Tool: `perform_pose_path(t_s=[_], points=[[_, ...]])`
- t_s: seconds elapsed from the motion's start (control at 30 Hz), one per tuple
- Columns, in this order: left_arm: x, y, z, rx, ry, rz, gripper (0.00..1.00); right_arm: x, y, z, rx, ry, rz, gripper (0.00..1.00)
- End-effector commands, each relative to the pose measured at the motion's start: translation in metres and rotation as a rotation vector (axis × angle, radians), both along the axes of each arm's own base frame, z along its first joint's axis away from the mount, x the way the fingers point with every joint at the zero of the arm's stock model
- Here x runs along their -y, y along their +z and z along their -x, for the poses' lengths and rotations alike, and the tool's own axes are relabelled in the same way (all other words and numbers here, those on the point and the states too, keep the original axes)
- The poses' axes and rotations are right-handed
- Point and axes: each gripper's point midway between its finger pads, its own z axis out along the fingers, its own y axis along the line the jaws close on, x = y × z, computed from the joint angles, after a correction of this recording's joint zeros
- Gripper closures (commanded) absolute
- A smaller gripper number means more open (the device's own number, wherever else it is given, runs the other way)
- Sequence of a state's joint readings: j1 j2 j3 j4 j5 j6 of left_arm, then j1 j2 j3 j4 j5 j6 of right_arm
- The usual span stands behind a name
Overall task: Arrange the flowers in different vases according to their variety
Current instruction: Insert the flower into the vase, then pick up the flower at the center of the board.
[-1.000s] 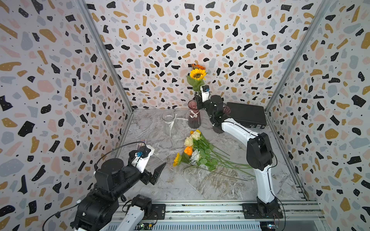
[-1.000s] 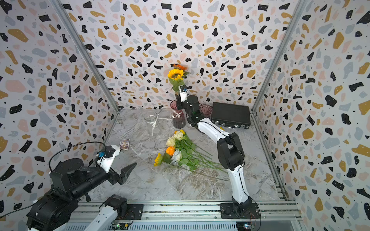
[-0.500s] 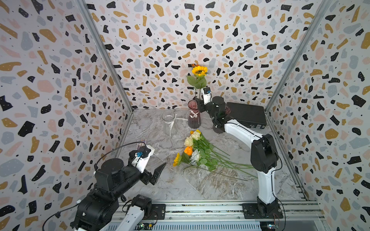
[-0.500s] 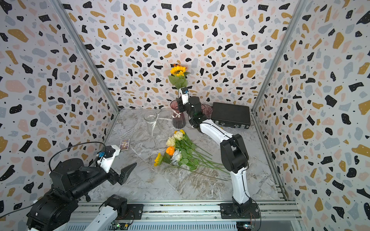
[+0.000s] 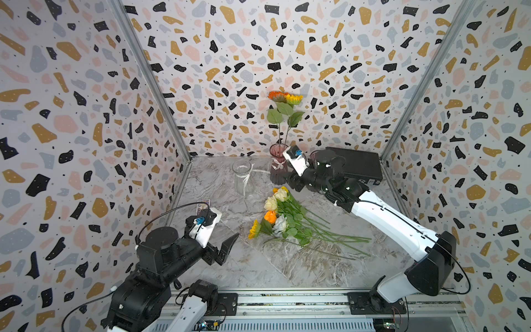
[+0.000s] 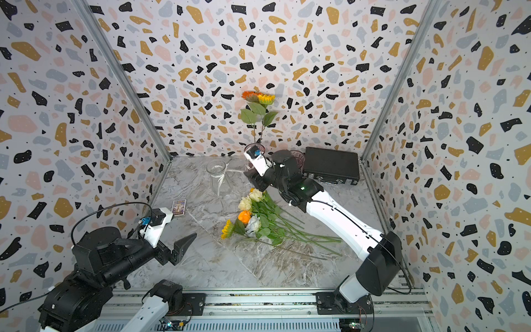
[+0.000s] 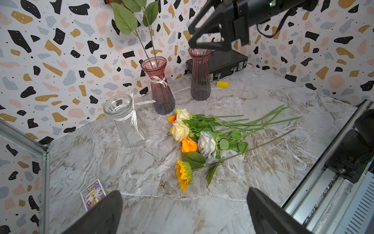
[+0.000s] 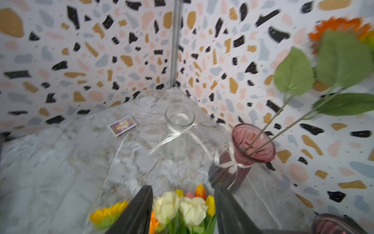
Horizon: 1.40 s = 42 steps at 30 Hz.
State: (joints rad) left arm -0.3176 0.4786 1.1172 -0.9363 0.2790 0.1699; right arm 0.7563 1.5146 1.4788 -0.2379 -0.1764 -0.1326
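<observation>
Under my right pincer [image 8: 183, 188], jaws apart and empty, flowers [image 5: 287, 221] lie blooms-first, stems trailing toward that arm's base; left pincer [image 7: 183, 192] spread wide, farther.

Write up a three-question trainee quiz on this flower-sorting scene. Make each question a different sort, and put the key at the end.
1. True or false: the ribboned pink vase holds two upright sunflowers.
2. What is between the jaws of the right gripper? A) a rose B) a tulip C) nothing
3. Fill in: the number of loose sunflowers lying on the table is ____.

Key: 1 true; 2 C, the jaws stand apart and empty; 3 one.
</observation>
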Motion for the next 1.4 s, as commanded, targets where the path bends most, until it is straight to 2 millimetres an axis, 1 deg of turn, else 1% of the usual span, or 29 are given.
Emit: perform_pose_path(t_s=[0.0, 0.03, 0.1, 0.2, 0.3, 0.4, 0.5, 0.63, 0.77, 0.93, 1.1, 1.23, 1.3, 1.37], points=[[0.004, 0.012, -0.005, 0.036, -0.006, 0.032, 0.0, 0.029, -0.107, 0.055, -0.312, 0.055, 0.342, 0.49], [0.004, 0.012, -0.005, 0.039, -0.007, 0.034, 0.0, 0.032, -0.123, 0.064, -0.343, 0.06, 0.395, 0.5], [0.004, 0.013, -0.004, 0.04, -0.008, 0.037, 0.0, 0.042, -0.16, 0.084, -0.394, 0.066, 0.519, 0.5], [0.004, 0.013, -0.003, 0.042, -0.007, 0.039, 0.01, 0.053, -0.199, 0.106, -0.464, 0.075, 0.624, 0.51], [0.003, 0.014, -0.001, 0.044, -0.005, 0.044, 0.01, 0.058, -0.225, 0.123, -0.525, 0.107, 0.678, 0.51], [0.003, 0.014, 0.0, 0.041, -0.004, 0.051, 0.01, 0.058, -0.249, 0.135, -0.559, 0.144, 0.739, 0.51], [0.003, 0.013, 0.001, 0.034, -0.004, 0.057, 0.01, 0.054, -0.268, 0.138, -0.559, 0.161, 0.785, 0.52], [0.004, 0.009, 0.003, 0.026, -0.013, 0.055, 0.0, 0.043, -0.281, 0.134, -0.539, 0.166, 0.8, 0.52], [0.008, 0.0, 0.006, 0.018, -0.046, 0.047, 0.01, 0.034, -0.289, 0.127, -0.525, 0.172, 0.795, 0.52], [0.008, -0.011, 0.006, 0.0, -0.051, 0.031, 0.0, 0.024, -0.3, 0.121, -0.523, 0.175, 0.796, 0.52], [0.007, -0.012, 0.008, 0.011, -0.049, 0.024, 0.01, 0.017, -0.306, 0.117, -0.518, 0.18, 0.796, 0.53], [0.007, -0.013, 0.008, 0.007, -0.05, 0.021, 0.01, 0.014, -0.308, 0.115, -0.515, 0.188, 0.803, 0.55], [0.007, -0.013, 0.008, 0.009, -0.052, 0.021, 0.0, 0.013, -0.304, 0.114, -0.511, 0.187, 0.803, 0.56], [0.007, -0.012, 0.008, 0.01, -0.054, 0.022, 0.0, 0.013, -0.294, 0.115, -0.498, 0.193, 0.803, 0.57]])
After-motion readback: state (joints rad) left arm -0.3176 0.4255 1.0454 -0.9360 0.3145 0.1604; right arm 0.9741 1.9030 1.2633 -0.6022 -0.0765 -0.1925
